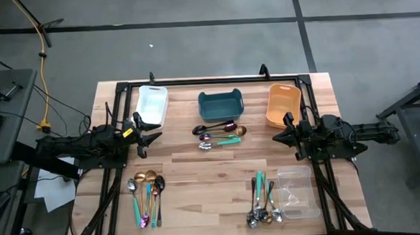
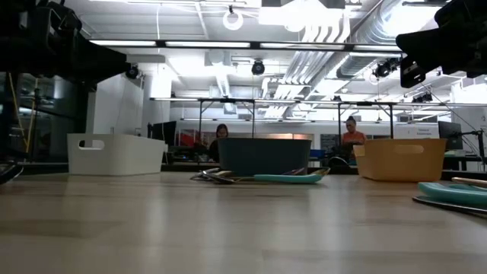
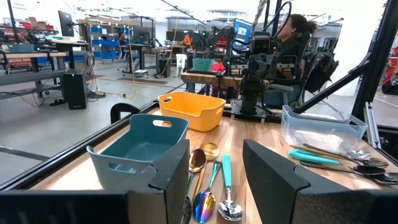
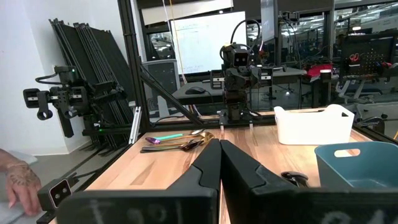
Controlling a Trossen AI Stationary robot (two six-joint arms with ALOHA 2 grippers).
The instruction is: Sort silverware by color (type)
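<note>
A: Where is the silverware right now?

B: In three loose clusters on the tabletop. One group lies just in front of the teal bin, another sits near the front left, and a third rests just beside the clear bin at the front right. Colors are mixed in each, so I'd judge the sorting is hardly begun.

A: And the arms?

B: Both hang above the wood, facing each other across the middle. The left claw is spread and carries nothing, near the white bin. The right claw is pressed together, also empty, just in front of the orange bin.

A: Why the bins along the back?

B: Probably one per color, within either arm's reach. The left claw points toward the middle cluster, so that looks like its likely first pick.
</note>
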